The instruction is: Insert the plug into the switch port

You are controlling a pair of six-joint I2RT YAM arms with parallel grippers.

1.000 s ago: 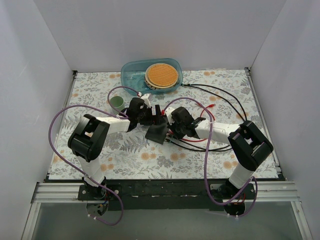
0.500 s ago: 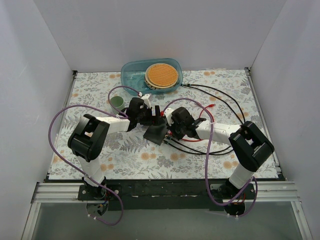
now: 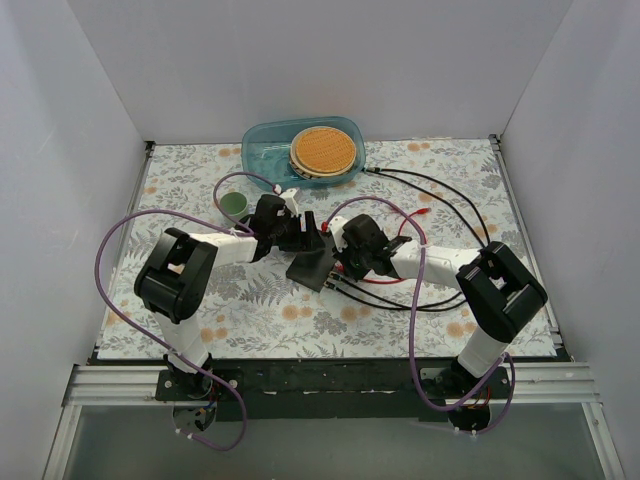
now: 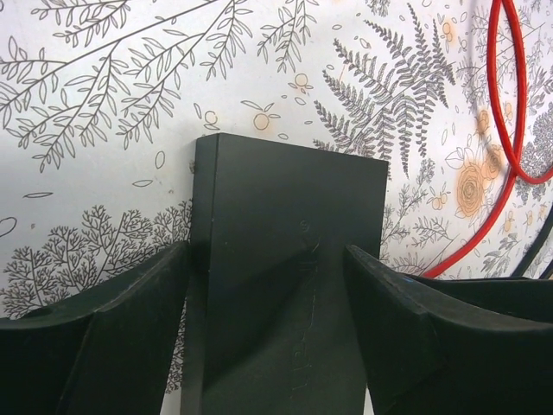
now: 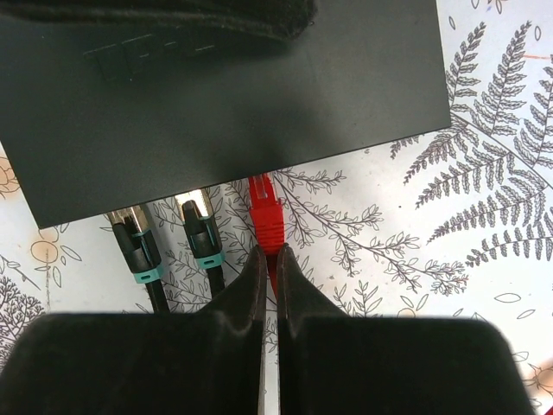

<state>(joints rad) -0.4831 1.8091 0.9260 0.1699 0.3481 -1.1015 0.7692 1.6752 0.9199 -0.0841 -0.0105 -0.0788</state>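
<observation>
The black switch (image 3: 312,268) lies mid-table, and in the left wrist view (image 4: 285,259) it fills the gap between my fingers. My left gripper (image 3: 303,238) (image 4: 268,294) is part open around the switch's sides. My right gripper (image 3: 345,262) (image 5: 271,259) is shut on the red cable just behind the red plug (image 5: 266,214). The plug's tip sits at the switch's (image 5: 225,95) port edge, right of two black plugs with teal collars (image 5: 138,246) that sit in ports. How deep the red plug sits is hidden.
A blue basin (image 3: 262,145) holding a round tan disc (image 3: 322,150) stands at the back. A green cup (image 3: 234,203) is left of the left gripper. Black cables (image 3: 440,190) and a red cable (image 4: 505,130) trail right of the switch.
The right gripper has shifted slightly left toward the switch with the red plug. The switch has settled a little flatter in the left gripper.
</observation>
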